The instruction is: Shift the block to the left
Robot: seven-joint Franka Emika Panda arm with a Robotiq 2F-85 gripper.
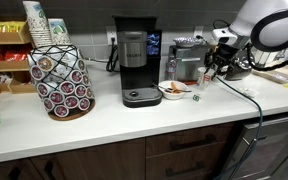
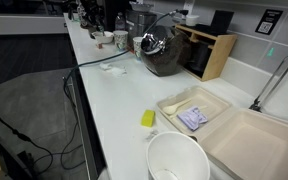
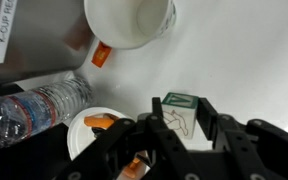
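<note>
In the wrist view a white block [image 3: 178, 116] with a green-edged top and a line drawing on its side sits below the two black fingers of my gripper [image 3: 180, 106]. Both fingers are well above it, and the gripper is partly closed but empty over the white counter [image 3: 254, 60]. In an exterior view my gripper [image 1: 208, 68] hangs low over the counter at the right, beside the bowl; the block itself can be seen on the counter there.
A white cup [image 3: 129, 22], an orange piece [image 3: 102, 55], a water bottle [image 3: 34, 105] and a bowl of orange food [image 3: 92, 128] lie close by. A coffee maker [image 1: 134, 62] and pod carousel [image 1: 62, 80] stand further along. A foam container [image 2: 229, 130] and yellow sponge [image 2: 148, 118] sit at the other end.
</note>
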